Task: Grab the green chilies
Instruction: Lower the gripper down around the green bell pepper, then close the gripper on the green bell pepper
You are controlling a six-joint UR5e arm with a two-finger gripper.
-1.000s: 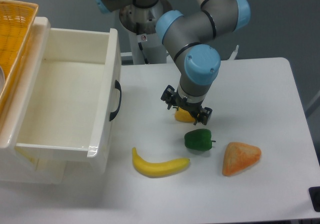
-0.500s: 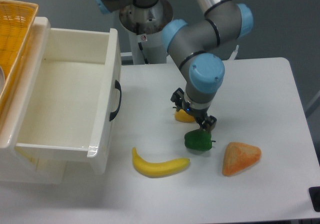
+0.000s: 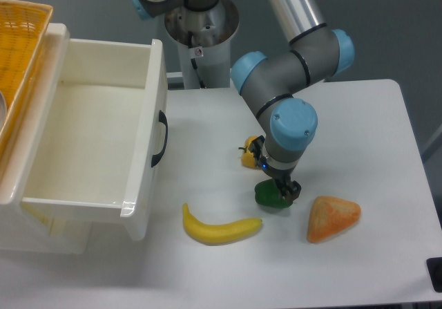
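The green chilies (image 3: 269, 196) are one small dark green glossy toy pepper lying on the white table between the banana and the orange wedge. My gripper (image 3: 277, 182) hangs straight down over it, with the fingers partly covering the pepper's top. The jaws stand wide open, but I cannot tell whether they touch the pepper.
A yellow pepper-like piece (image 3: 248, 159) lies just behind the gripper. A banana (image 3: 217, 228) lies front left and an orange wedge (image 3: 333, 218) front right. An open white drawer bin (image 3: 141, 150) stands at the left with a yellow basket (image 3: 21, 39) behind it.
The gripper has moved forward and right, from over the yellow piece down to above the green pepper. The pepper and the other items have not moved.
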